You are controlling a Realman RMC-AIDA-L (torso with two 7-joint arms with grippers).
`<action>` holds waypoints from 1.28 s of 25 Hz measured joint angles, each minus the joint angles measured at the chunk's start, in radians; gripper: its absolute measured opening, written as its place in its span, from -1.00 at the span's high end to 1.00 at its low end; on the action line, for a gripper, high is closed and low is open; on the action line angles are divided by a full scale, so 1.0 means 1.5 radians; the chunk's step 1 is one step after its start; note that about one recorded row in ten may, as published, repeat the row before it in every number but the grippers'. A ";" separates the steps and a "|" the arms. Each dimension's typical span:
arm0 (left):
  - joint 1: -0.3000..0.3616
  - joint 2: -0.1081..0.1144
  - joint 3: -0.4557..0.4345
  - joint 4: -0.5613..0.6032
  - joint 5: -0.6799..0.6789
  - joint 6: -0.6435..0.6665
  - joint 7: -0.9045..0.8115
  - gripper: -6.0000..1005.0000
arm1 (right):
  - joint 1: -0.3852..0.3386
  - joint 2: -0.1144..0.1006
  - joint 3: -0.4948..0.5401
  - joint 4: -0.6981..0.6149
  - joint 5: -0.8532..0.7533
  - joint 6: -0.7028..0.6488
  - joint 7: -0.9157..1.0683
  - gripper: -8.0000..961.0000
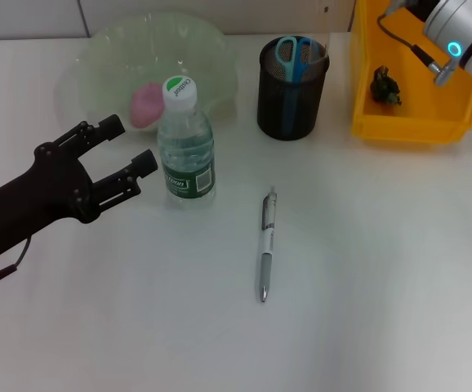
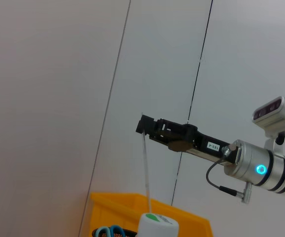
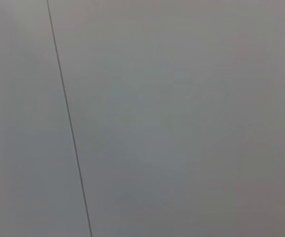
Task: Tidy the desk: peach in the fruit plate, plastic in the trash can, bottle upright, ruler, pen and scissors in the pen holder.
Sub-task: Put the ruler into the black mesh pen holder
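Note:
My left gripper (image 1: 130,143) is open, just left of the upright water bottle (image 1: 185,151) and not touching it. The pink peach (image 1: 146,104) lies in the pale green fruit plate (image 1: 211,49) behind the bottle. Blue-handled scissors (image 1: 295,51) stand in the black mesh pen holder (image 1: 291,90). The pen (image 1: 267,245) lies flat on the table in the middle. In the left wrist view, my right gripper (image 2: 142,124) is raised high and shut on a thin pale strip hanging straight down, apparently the ruler (image 2: 146,168) seen edge-on. The right arm (image 1: 465,33) is over the yellow trash can (image 1: 411,122).
A small dark item (image 1: 385,86) lies inside the yellow bin. The white table runs wide in front of and to the right of the pen. A grey panelled wall stands behind the desk.

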 joint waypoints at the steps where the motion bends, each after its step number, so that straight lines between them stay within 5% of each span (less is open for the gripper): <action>1: 0.000 0.000 0.000 -0.003 0.000 0.000 0.007 -0.59 | 0.010 0.001 0.000 0.013 0.000 -0.003 -0.002 0.13; 21: -0.002 0.000 0.000 -0.017 0.000 0.002 0.035 -0.59 | 0.121 0.002 0.001 0.163 0.060 0.003 -0.119 0.08; 32: -0.008 0.000 0.000 -0.017 -0.001 0.004 0.036 -0.59 | 0.134 0.002 -0.007 0.172 0.058 0.010 -0.126 0.05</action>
